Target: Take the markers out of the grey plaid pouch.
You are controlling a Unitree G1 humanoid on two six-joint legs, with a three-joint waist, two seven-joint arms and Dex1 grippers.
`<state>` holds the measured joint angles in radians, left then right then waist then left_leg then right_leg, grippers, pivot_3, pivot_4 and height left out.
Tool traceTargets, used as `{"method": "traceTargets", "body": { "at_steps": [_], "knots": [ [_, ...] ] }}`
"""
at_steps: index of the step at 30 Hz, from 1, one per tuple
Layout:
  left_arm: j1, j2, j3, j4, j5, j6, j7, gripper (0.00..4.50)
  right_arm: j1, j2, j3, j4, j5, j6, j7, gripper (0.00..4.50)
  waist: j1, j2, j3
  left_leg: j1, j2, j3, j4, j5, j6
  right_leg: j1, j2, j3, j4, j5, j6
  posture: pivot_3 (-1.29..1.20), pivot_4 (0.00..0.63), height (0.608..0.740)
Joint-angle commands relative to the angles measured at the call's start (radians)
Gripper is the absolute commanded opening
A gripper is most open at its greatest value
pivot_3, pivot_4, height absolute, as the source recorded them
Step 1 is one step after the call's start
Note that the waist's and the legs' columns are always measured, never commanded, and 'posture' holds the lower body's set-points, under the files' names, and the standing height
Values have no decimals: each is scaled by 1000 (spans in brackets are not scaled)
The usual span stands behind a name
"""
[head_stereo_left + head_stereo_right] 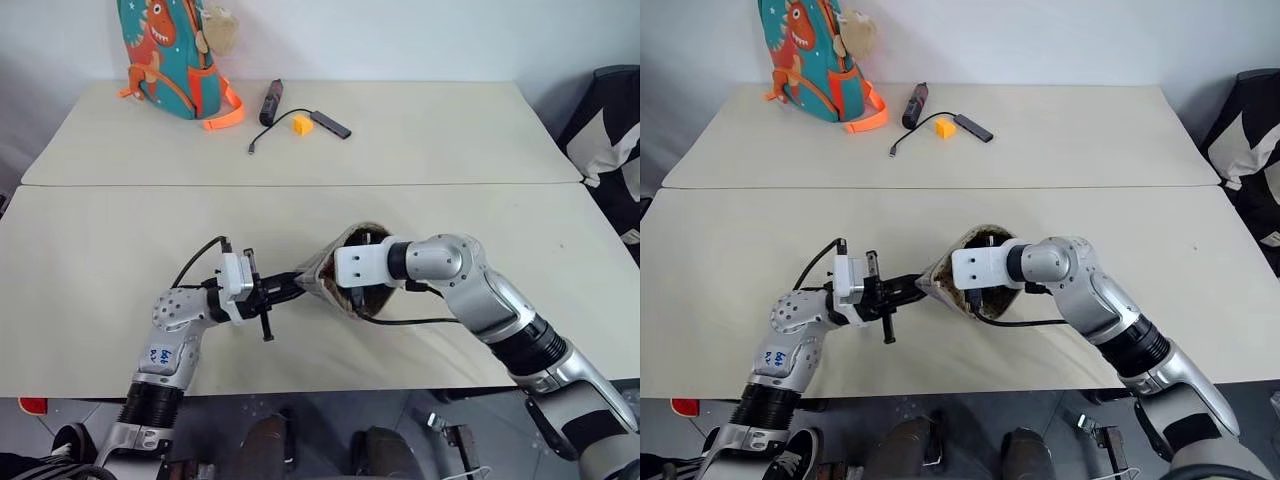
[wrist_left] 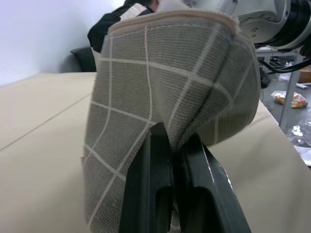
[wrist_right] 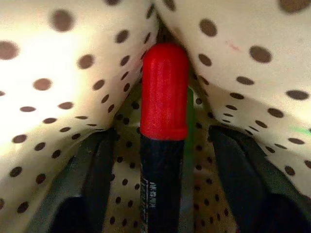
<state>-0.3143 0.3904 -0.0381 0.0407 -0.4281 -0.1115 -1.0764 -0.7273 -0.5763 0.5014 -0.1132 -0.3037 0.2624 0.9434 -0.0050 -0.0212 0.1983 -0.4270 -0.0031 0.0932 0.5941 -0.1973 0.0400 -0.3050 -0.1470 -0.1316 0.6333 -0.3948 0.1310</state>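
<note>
Near edge, arms: left gripper (image 1: 288, 285) and right gripper (image 3: 163, 160) meet over the near table (image 1: 100, 300), both at the grey plaid pouch (image 1: 325, 280).
Far table (image 1: 450, 130): teal dinosaur backpack (image 1: 170, 50) at far left; beside it a dark stick (image 1: 270, 100), a small yellow block (image 1: 301, 124) and a flat black bar with cable (image 1: 328, 123). None of these belong to the task.
Pouch: held off the near table at its centre, mouth turned toward the right arm; the dotted lining (image 3: 58, 87) shows inside it.
Left pincer: fingers (image 2: 150, 184) pinched fully together on a fold of the plaid fabric, holding the pouch up.
Right pincer: pushed into the pouch mouth, jaws apart, one finger (image 3: 87, 179) on each side of the red and black marker (image 3: 163, 145); no contact seen, nothing gripped yet.
Green marker (image 3: 190, 141): thin green sliver just behind the red-capped one, mostly hidden.
Step in hand (judgement): closing on the red and black marker.
Technique (judgement): keep the barrel centred between the fingers, close on the black body below the cap, avoid trapping lining, then draw straight out along the pouch while the left grip stays firm.
</note>
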Motion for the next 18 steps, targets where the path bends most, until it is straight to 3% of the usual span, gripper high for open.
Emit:
{"method": "traceTargets", "body": {
  "at_steps": [1, 5, 9, 18],
  "knots": [
    [-6, -4, 1, -70, -14, -16, -1, 0, 19, -3, -28, -8, -3, -2, -2, 1961, 0, 0, 0, 0, 0, 0, 0, 0, 0, 0, 0, 0, 0, 0, 0, 0, 150, 740],
    [1, 5, 10, -58, -6, -30, 2, 0, 14, -19, -62, -77, 24, 24, 38, 680, 2, 0, 0, 0, 0, 0, 0, 0, 0, 0, 0, 0, 0, 0, 0, 0, 150, 740],
    [19, 33, 42, -30, -4, -45, -3, 0, -43, -32, -144, -213, 110, 149, 116, 651, 1, 0, 0, 0, 0, 0, 0, 0, 0, 0, 0, 0, 0, 0, 0, 0, 150, 740],
    [12, 33, 49, 2, 17, -70, 14, 0, 0, -39, -251, -304, 282, 252, 136, 651, 3, 0, 0, -1, 0, 0, 0, 0, 0, 0, -1, 0, -2, 0, 0, 0, 150, 740]
  ]
}}
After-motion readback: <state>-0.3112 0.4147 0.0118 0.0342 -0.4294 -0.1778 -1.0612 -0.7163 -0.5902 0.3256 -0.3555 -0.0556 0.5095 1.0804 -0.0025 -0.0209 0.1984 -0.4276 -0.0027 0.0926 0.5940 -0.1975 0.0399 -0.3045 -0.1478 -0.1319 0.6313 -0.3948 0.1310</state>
